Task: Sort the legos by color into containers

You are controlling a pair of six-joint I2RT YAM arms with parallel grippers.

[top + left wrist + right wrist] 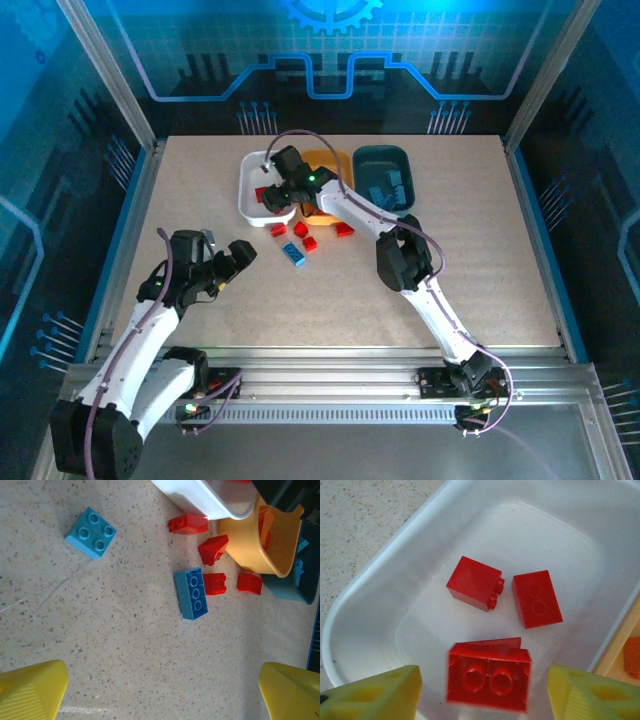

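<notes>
Counted three containers: white tray [245, 188], orange-yellow tray [336, 154], dark teal tray [400, 152]. Logged four red legos [475, 583] in or just above the white tray, four red bricks [187, 524] and two blue bricks [191, 593] loose on the table [125, 655]. Made out several blue pieces [388, 188] in the dark teal tray, perhaps five; too coarse to count.

The top view looks down from high above and behind the arm bases [455, 380], which lie along the bottom of the frame, and takes in the whole worktop [480, 270]. The left wrist view sits on the left hand [162, 692], fingers [30, 690] in the bottom corners, and faces down from farther off. It shares the long blue brick [191, 593] and the white tray [200, 495] rim with the top view. The right wrist view, on the right hand [485, 695], looks down close into that tray's inside.
</notes>
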